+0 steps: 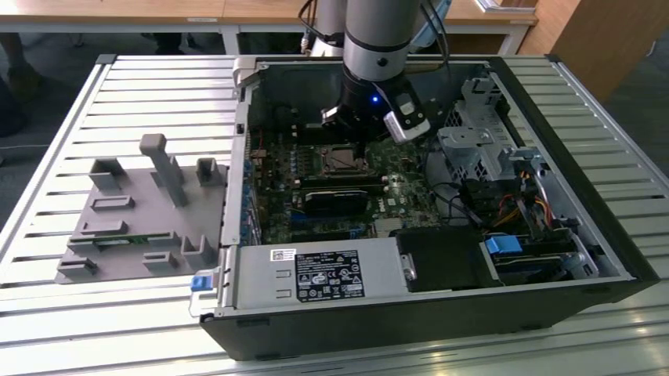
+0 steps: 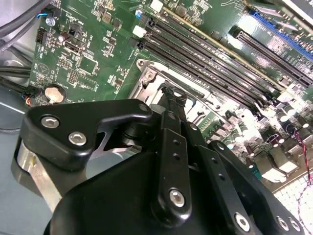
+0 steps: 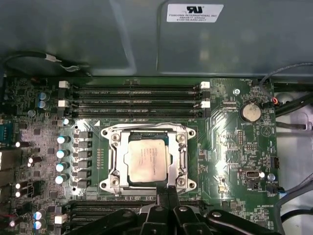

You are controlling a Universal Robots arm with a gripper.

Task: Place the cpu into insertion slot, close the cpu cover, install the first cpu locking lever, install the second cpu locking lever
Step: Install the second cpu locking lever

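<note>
In the socket: cpu seated, cpu cover closed around it.
Gripper: fingers narrow, together, holding nothing, at the cover's edge.

insertion slot half hidden behind tool, fingertips' spacing unclear

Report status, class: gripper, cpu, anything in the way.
Gripper at the socket's edge, fingers together. Cpu seated in the insertion slot, cpu cover down around it. Nothing in the way.
</note>
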